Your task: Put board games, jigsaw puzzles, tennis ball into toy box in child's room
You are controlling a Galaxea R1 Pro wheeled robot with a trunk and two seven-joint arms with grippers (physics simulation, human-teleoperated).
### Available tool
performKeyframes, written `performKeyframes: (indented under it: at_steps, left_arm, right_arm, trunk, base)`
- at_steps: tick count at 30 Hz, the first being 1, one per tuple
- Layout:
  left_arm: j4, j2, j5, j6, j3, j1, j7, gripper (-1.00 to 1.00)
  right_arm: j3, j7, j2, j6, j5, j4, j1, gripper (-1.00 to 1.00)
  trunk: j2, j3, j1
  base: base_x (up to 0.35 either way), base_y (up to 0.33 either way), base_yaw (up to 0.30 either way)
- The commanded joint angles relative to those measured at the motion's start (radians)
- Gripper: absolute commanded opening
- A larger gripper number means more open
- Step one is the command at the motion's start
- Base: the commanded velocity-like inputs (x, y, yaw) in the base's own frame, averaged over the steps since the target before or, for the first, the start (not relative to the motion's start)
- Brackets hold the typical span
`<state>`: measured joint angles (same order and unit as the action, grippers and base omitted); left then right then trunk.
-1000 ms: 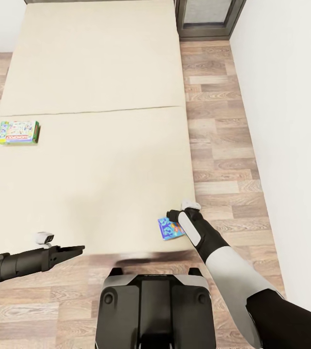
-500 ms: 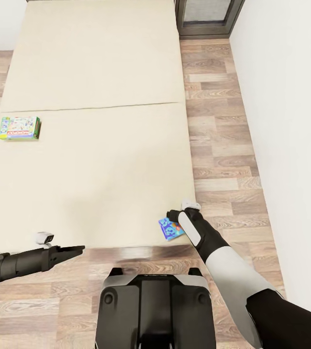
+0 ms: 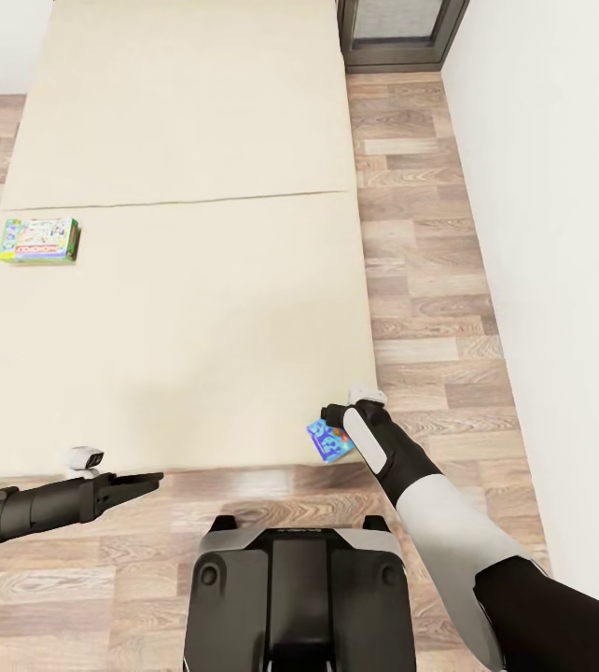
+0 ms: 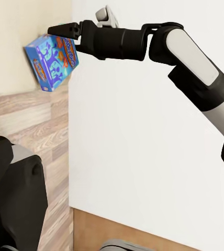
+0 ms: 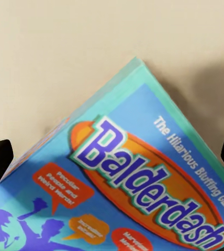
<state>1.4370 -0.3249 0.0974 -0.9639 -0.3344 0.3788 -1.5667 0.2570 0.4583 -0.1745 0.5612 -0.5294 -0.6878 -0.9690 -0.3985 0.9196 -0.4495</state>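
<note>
Monopoly box (image 3: 38, 240) is lying flat near the far left edge of the bed (image 3: 178, 308), well apart from both sets of jaws. We are holding our left gripper (image 3: 141, 482) out over the wood floor (image 3: 421, 280) just off the bed's near edge, with nothing between its slim fingers; they are looking closed together in the head view, though we cannot tell for sure. Our right gripper (image 3: 329, 415) is reaching over the bed's near right corner, and its jaws are clenching a blue Balderdash box (image 3: 329, 441) by its upper edge. In the left wrist view this box (image 4: 51, 60) is hanging tilted, one corner down, from the black fingertips (image 4: 65, 29) against the cream mattress. In the right wrist view the lettered lid (image 5: 127, 183) is sitting directly before the jaws, with dark finger pads at either side.
</note>
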Motion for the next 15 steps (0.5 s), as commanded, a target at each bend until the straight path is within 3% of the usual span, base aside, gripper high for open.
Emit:
performKeyframes:
  at_steps: [1,15]
  left_arm:
    - [0.0,0.0,-0.001,-0.01,0.0,0.0,-0.004,1.0]
    - [0.0,0.0,-0.001,-0.01,0.001,0.0,-0.004,1.0]
  right_arm:
    - [0.002,0.009,0.0,0.002,-0.009,-0.001,0.0,1.0]
    - [0.002,0.01,0.0,0.002,-0.009,-0.001,0.0,1.0]
  trunk:
    - [-0.002,0.001,-0.001]
    - [-0.002,0.001,-0.001]
  base:
    - [-0.043,0.0,0.0]
    - [-0.071,0.0,0.0]
